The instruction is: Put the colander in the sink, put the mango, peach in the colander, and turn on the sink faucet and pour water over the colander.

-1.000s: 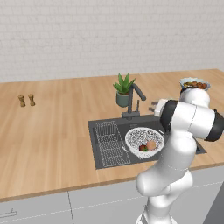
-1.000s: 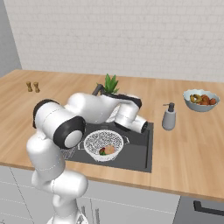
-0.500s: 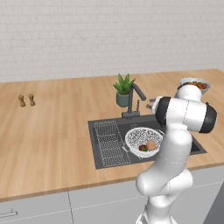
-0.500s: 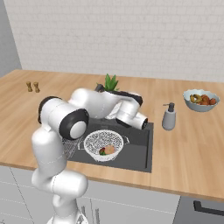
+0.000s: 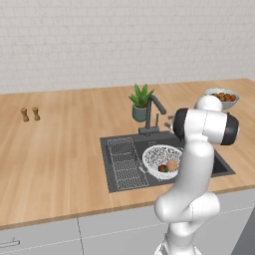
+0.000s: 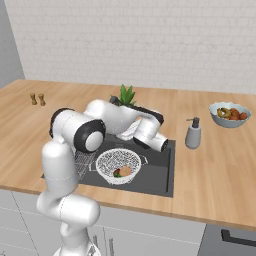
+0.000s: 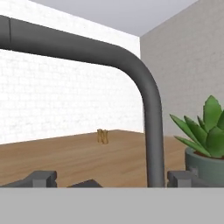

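Observation:
The white mesh colander [image 5: 160, 158] [image 6: 118, 164] sits in the dark grey sink [image 5: 205, 165] [image 6: 156, 176]. Inside it lie the dark red mango [image 5: 163, 169] [image 6: 116, 174] and the pinkish-orange peach [image 5: 172, 165] [image 6: 125, 171], side by side. The dark sink faucet [image 5: 152, 113] [image 7: 148, 109] stands behind the basin, its spout over the colander, and no water runs from it. My gripper [image 7: 111, 180] [image 5: 170, 119] is open, level with the faucet's base just to its right. In the hand view the upright pipe rises close ahead, between my fingertips [image 7: 42, 178].
A potted plant [image 5: 141, 102] [image 6: 126, 95] [image 7: 205, 140] stands right behind the faucet. A soap dispenser [image 6: 192, 134] is right of the sink, a grey-blue fruit bowl [image 5: 221, 97] [image 6: 229, 114] farther right. Two small shakers [image 5: 30, 113] [image 6: 37, 99] [image 7: 102, 136] stand far left.
The arm has swung its elbow up and forward, and the open gripper has slid a little leftwards, closer to the faucet's base. Colander and fruit lie as before.

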{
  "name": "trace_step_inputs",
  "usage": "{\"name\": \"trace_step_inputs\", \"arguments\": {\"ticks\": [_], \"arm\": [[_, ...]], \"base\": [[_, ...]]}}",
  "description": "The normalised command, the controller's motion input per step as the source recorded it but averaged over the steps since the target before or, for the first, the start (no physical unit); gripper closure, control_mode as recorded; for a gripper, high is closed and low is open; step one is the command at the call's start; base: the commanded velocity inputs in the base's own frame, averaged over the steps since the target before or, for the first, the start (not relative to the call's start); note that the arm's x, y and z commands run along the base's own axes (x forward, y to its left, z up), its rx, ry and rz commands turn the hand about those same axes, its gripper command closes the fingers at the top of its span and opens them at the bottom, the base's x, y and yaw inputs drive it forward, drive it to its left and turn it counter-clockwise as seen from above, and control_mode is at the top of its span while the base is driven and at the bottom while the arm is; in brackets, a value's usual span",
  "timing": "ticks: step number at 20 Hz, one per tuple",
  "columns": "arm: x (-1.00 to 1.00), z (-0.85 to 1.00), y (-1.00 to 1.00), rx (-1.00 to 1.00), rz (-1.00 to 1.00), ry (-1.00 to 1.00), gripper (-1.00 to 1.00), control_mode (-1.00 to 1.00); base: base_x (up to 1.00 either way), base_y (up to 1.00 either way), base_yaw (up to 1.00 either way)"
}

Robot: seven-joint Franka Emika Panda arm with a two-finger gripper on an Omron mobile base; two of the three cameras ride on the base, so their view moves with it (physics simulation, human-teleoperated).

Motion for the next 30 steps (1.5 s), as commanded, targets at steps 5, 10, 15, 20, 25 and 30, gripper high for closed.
{"name": "trace_step_inputs", "arguments": {"ticks": [5, 10, 15, 20, 25, 30], "arm": [[0.26, -0.25, 0.03, -0.02, 0.00, 0.00, -1.00, -1.00], [0.39, -0.04, 0.02, 0.00, 0.00, 0.00, -1.00, -1.00], [0.41, 0.00, 0.00, 0.00, 0.00, 0.00, -1.00, -1.00], [0.41, -0.06, 0.01, 0.00, 0.00, 0.00, -1.00, -1.00], [0.35, -0.23, 0.00, -0.02, 0.00, 0.00, -1.00, -1.00], [0.21, -0.25, 0.04, -0.03, 0.00, 0.00, -1.00, -1.00]], "base": [[0.00, 0.00, 0.00], [0.00, 0.00, 0.00], [0.00, 0.00, 0.00], [0.00, 0.00, 0.00], [0.00, 0.00, 0.00], [0.00, 0.00, 0.00]]}}
